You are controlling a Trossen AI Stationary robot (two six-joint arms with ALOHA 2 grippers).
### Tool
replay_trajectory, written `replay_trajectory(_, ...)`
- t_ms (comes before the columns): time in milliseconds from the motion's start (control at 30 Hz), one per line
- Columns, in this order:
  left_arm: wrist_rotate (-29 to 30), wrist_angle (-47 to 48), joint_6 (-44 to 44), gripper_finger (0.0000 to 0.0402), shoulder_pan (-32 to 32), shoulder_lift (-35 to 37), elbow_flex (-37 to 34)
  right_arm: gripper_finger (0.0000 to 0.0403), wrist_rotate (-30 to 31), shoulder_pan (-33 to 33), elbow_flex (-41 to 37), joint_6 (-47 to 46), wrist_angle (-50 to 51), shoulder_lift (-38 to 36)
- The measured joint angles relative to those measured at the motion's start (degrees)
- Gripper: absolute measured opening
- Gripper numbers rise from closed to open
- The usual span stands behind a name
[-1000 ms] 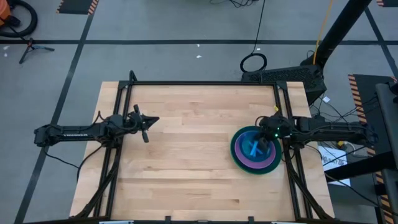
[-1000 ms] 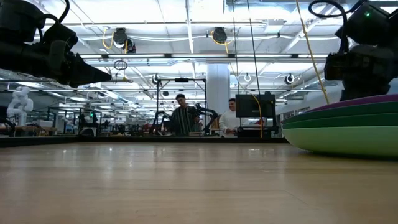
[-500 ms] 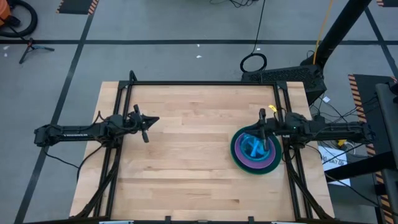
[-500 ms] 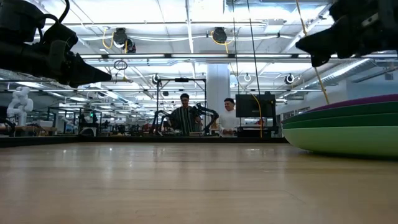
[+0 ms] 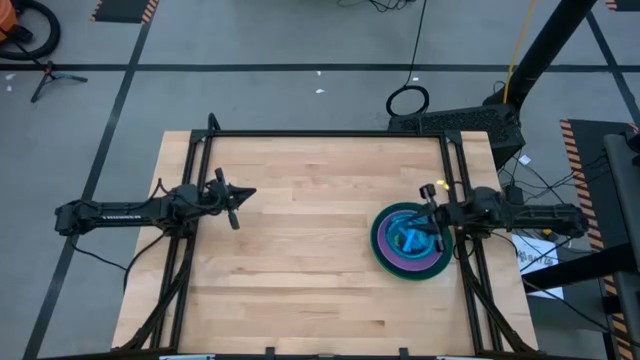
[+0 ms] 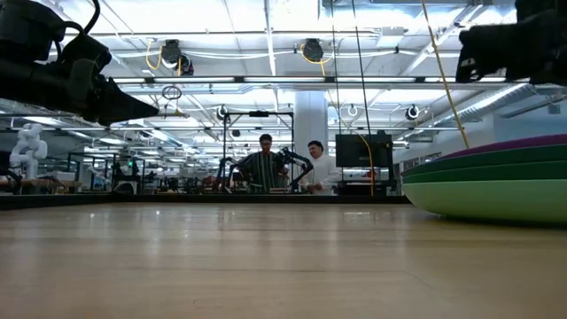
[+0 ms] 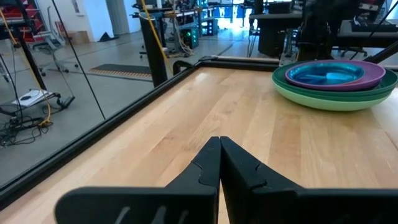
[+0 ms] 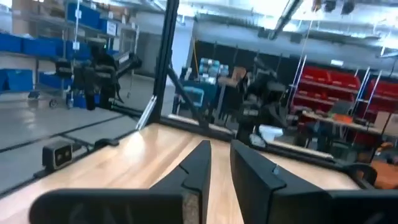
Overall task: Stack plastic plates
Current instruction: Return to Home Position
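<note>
The plastic plates sit in one stack (image 5: 408, 243) at the table's right: a light green plate at the bottom rests on the wood (image 6: 496, 199), with dark green, purple (image 7: 367, 73) and a cyan-blue one (image 7: 326, 73) above it. My right gripper (image 5: 430, 215) hovers level above the stack's right part. Its fingers (image 8: 221, 168) stand a little apart with nothing between them, and it shows high in the low view (image 6: 465, 58). My left gripper (image 5: 245, 193) waits at the table's left, shut (image 7: 219, 140) and clear of the wood.
Bare wood (image 5: 310, 250) lies between the two arms. Black frame rails (image 5: 330, 134) run along the table's far edge and down both sides. Two people (image 6: 288, 168) stand in the room beyond the far edge.
My right gripper has risen off the stack and tipped from pointing down to about level, rolling as it went. It has then drawn back a little toward the table's right edge. The cyan-blue plate stays on top of the stack.
</note>
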State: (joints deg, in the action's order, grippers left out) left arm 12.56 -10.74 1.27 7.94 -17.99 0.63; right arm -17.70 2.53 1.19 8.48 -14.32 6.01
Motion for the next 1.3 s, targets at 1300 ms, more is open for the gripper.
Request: replay_trajectory(1300,0.0,0.8,0.0,0.0007,0.0,0.0,0.0,0.0055,2.7,0.1,0.3,10.3,12.4,-6.0)
